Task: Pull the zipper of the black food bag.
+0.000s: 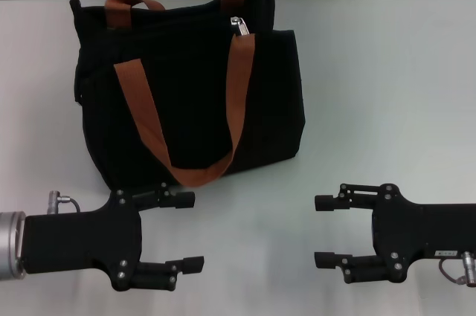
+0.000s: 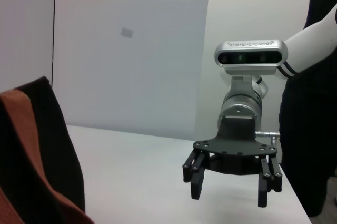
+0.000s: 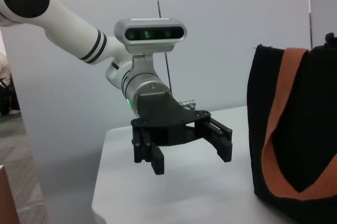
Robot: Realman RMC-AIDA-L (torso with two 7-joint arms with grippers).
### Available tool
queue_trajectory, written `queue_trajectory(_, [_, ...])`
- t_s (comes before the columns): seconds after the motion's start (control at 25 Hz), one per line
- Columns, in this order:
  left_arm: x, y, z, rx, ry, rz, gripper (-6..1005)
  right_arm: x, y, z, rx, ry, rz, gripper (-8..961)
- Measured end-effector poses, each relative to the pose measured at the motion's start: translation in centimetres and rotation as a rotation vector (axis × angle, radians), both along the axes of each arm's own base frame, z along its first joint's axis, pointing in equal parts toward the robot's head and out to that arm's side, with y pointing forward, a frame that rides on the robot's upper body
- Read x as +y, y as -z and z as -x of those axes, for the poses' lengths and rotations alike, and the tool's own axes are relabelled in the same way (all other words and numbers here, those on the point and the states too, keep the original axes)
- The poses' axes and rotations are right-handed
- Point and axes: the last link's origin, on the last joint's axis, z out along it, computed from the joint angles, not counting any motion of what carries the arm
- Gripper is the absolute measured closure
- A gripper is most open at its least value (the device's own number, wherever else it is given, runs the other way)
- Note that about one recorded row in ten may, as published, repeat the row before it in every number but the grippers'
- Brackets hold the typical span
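White tabletop (image 1: 387,93): soft black fabric food bag (image 1: 193,100) with rust-orange handles, small silver zipper pull (image 1: 239,26) on top. Left gripper (image 1: 186,231), right gripper (image 1: 323,231) both wide open, empty, near bag.

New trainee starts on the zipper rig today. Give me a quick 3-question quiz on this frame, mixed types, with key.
1. True or false: the left gripper is already holding the zipper.
2. Multiple choice: where is the zipper pull on the black food bag? A) at the top edge, by the upper end of an orange handle B) low on the front panel C) on the table beside the bag
3. Short answer: what state is the right gripper in, and what does it hold?

Key
1. False. It hovers open above the table, in front of the bag.
2. A
3. Open, holding nothing, in front of and right of the bag.
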Motion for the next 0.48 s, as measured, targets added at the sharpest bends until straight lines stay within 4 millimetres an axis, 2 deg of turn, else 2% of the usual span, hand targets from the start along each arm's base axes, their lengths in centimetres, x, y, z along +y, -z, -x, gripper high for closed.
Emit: queue_trajectory(0.48, [-0.3,0.19,0.21,0.011,-0.003,0.013,162,0.15,0.28,0.29,0.005,-0.005,0.009,205])
